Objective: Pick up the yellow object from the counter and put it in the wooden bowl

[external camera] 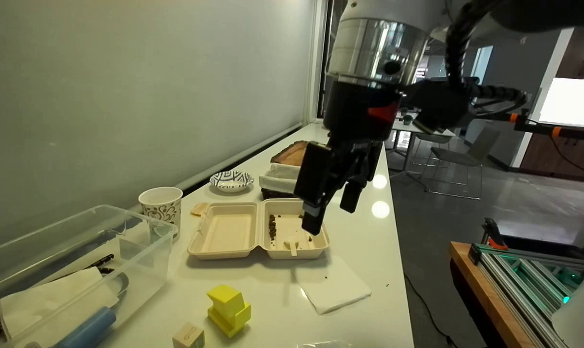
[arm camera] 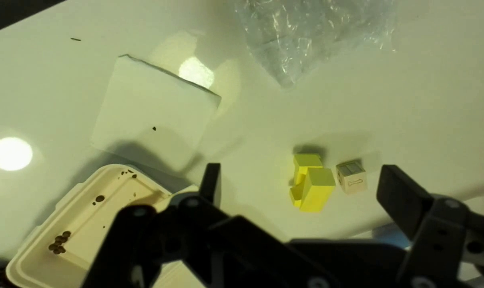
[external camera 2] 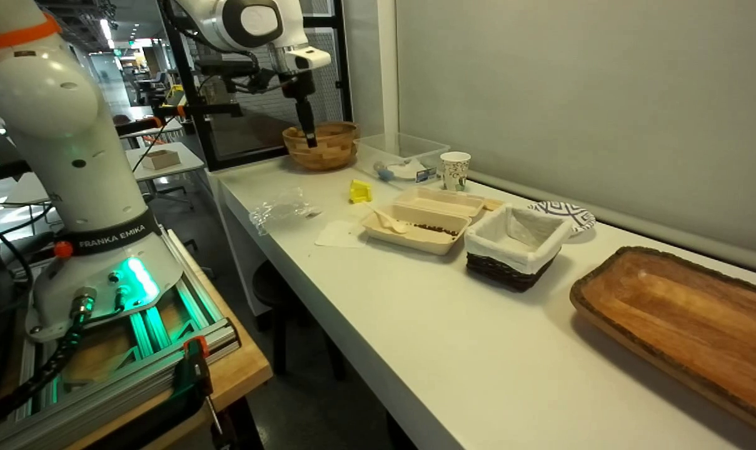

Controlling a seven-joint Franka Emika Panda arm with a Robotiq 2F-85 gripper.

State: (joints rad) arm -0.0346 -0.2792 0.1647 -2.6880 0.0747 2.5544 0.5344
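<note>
Well below the claw (external camera: 331,212), yellow object (arm camera: 317,189)

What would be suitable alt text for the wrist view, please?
From above, an open gripper frames a yellow object and, beside it, a small tan cube on a white counter. At left are white paper and a food container holding brown bits; at top, clear plastic.

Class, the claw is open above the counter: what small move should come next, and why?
Probably lower the open claw toward the yellow block, slowly: in the wrist view the block appears between the parted fingers, not yet gripped, and a small cube sits close beside it.
</note>
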